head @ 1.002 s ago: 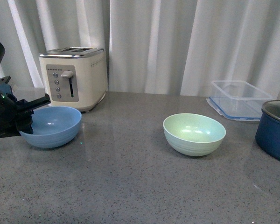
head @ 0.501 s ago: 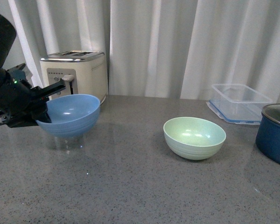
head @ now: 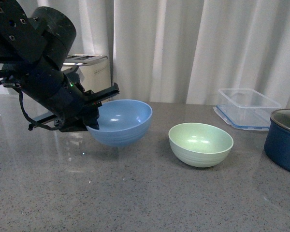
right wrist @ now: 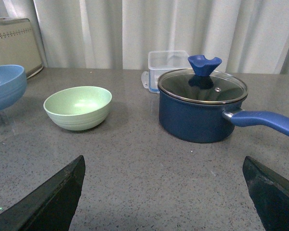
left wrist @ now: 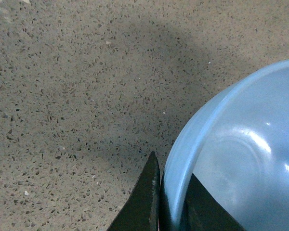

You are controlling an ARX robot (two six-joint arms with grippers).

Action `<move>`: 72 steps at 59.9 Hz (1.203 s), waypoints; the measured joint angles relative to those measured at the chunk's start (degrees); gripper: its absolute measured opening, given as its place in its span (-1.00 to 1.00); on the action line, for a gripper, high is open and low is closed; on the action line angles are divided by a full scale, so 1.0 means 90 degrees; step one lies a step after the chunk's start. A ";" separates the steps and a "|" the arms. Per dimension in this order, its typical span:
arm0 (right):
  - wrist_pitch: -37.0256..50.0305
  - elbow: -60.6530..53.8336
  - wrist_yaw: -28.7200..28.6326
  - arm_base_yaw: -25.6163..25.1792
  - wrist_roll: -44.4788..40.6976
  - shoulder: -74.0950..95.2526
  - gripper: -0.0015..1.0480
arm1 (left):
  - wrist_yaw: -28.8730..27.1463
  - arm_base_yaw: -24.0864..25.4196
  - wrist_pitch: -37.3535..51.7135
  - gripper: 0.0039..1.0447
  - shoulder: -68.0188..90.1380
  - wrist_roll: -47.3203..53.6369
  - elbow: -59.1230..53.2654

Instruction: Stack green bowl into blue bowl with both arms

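Observation:
My left gripper is shut on the left rim of the blue bowl and holds it in the air above the counter, just left of the green bowl. In the left wrist view the black fingers pinch the blue bowl's rim, one inside and one outside. The green bowl stands upright and empty on the grey counter. In the right wrist view the green bowl lies ahead and to one side of my right gripper, which is open with nothing between its fingers. The right arm does not show in the front view.
A cream toaster stands at the back left, partly behind my left arm. At the back right sits a clear plastic container. A dark navy pot with a glass lid and long handle stands at the right edge of the counter.
My left arm lifted the blue bowl off the counter and carried it rightward, from beside the toaster to close by the green bowl. The green bowl has not moved.

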 joint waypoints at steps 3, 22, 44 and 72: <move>0.0000 0.0000 0.0000 0.0000 0.0000 0.0000 0.81 | -0.0044 -0.0036 -0.0017 -0.92 0.0107 -0.0029 0.0075; 0.0000 0.0000 0.0000 0.0000 0.0000 0.0000 0.81 | -0.0325 -0.0199 -0.0153 -0.88 0.0539 -0.0044 0.0294; 0.0000 0.0000 0.0000 0.0000 0.0000 0.0000 0.81 | -0.0180 -0.0155 0.0053 0.26 0.0170 0.0192 0.0163; 0.0000 0.0000 0.0000 0.0000 0.0000 0.0000 0.81 | -0.1375 0.0085 0.4697 0.37 -0.2268 0.2067 -0.2902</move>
